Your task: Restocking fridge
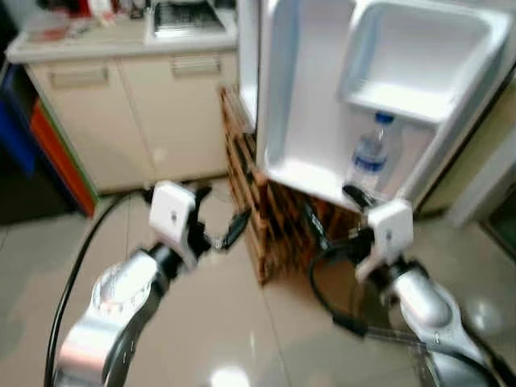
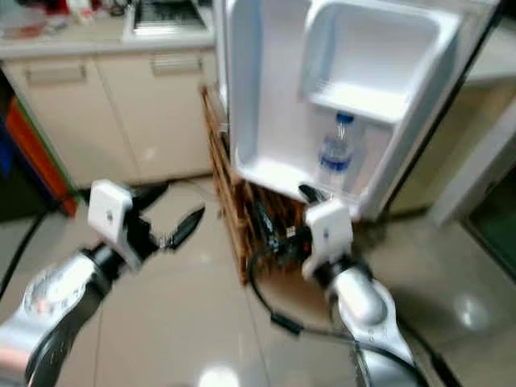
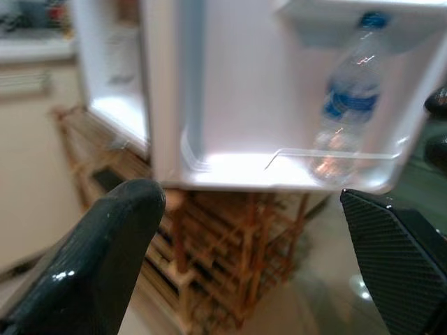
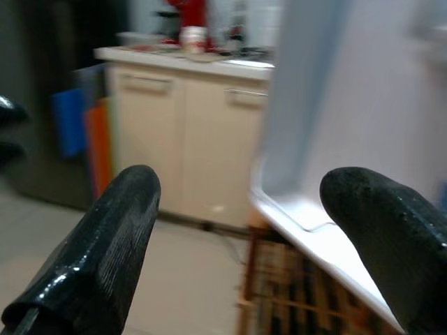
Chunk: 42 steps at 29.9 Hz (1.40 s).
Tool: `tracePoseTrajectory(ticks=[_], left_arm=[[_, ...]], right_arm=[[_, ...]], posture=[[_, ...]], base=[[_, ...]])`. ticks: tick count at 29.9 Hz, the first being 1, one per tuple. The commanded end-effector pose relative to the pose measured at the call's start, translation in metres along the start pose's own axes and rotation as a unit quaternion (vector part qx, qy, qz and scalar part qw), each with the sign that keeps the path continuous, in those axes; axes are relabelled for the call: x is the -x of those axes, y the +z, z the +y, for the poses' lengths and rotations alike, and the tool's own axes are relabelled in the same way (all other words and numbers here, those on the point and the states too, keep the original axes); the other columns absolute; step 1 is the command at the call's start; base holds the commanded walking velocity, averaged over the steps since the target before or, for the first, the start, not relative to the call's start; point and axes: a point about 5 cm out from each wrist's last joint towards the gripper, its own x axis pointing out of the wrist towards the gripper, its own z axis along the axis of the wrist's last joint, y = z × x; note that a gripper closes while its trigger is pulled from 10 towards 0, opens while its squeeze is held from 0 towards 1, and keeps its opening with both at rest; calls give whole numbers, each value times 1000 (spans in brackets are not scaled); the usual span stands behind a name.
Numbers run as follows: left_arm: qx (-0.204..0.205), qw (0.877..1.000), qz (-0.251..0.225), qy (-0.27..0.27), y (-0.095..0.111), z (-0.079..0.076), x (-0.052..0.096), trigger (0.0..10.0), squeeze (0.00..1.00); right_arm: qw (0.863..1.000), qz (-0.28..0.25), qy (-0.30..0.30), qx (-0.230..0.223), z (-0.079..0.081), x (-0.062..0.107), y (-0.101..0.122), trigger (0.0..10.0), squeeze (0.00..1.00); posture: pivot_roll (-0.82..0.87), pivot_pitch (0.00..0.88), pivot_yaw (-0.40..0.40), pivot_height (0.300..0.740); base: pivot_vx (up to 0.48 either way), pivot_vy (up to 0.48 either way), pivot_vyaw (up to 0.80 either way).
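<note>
A clear water bottle (image 1: 372, 153) with a blue cap and blue label stands upright in the lower shelf of the open white fridge door (image 1: 298, 105). The left wrist view shows the same bottle (image 3: 349, 105) behind the shelf's rail. My left gripper (image 1: 218, 216) hangs open over the floor, left of the door and below it, with nothing between its fingers (image 3: 91, 265). My right gripper (image 1: 334, 214) is open just under the door's bottom shelf, below the bottle, and also holds nothing. Its fingers (image 4: 91, 244) stand wide apart.
A wooden slatted rack (image 1: 270, 222) stands on the floor under the fridge door. Cream kitchen cabinets (image 1: 161, 105) with a countertop and sink (image 1: 185, 20) run along the back left. A black cable (image 1: 76, 266) trails across the glossy tiled floor (image 1: 242, 322).
</note>
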Motion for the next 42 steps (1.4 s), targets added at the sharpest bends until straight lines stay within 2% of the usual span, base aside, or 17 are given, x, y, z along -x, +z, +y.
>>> tracePoseTrajectory(ticks=[1,5,15,22,28,29,30,31,32,36,37,38,39,42], left_arm=[[-6,1000,-9,-1,5,0,-2,10000,0],[-9,1000,-11,4,5,2,-2,10000,0],[-2,999,-29,22,6,8,-2,10000,0],[-5,999,-33,20,6,8,-3,10000,0],[-10,999,-35,18,6,9,-4,10000,0],[-9,999,-35,18,6,9,-4,10000,0],[-9,999,-35,17,6,9,-4,10000,0],[-9,999,-35,17,6,9,-4,10000,0],[-11,999,-35,15,5,8,-4,10000,0],[-10,999,-35,10,5,7,-4,10000,0],[-9,999,-35,9,5,7,-4,10000,0],[-9,999,-35,9,5,7,-4,10000,0],[-2,999,-35,-6,5,5,-4,10000,0],[8,999,-38,-23,5,1,-3,10000,0]], right_arm=[[1000,0,-10,9,-5,2,1,10000,0],[1000,-6,-14,-2,-5,0,1,10000,0],[998,-31,-53,-20,-13,-4,6,10000,0],[993,-19,-113,-16,-28,-17,3,10000,0],[983,16,-182,-14,-45,-26,-5,10000,0],[981,15,-192,-16,-47,-27,-5,10000,114],[979,17,-205,-16,-51,-28,-6,10000,592],[979,17,-205,-16,-51,-28,-6,10000,592],[975,18,-223,-15,-56,-29,-6,10000,1000],[970,12,-245,0,-61,-31,-3,10000,1000],[969,11,-247,2,-62,-31,-2,10000,761],[969,11,-247,2,-62,-31,-2,10000,761],[967,13,-254,9,-63,-31,0,10000,0],[967,16,-252,14,-63,-29,1,10000,0]], posture=[[61,0,25,740],[62,0,26,740],[66,0,28,740],[67,0,34,740],[72,0,31,740],[73,0,31,740],[75,0,30,740],[75,0,30,740],[75,0,30,740],[75,0,30,740],[75,0,30,740],[75,0,30,740],[75,0,30,740],[74,0,31,740]], base=[[0,-480,800],[0,-480,600],[0,0,0],[0,0,0],[0,0,0],[0,0,0],[0,0,0],[0,0,0],[0,0,0],[0,0,0],[0,0,0],[0,0,0],[0,0,0],[0,0,0]])
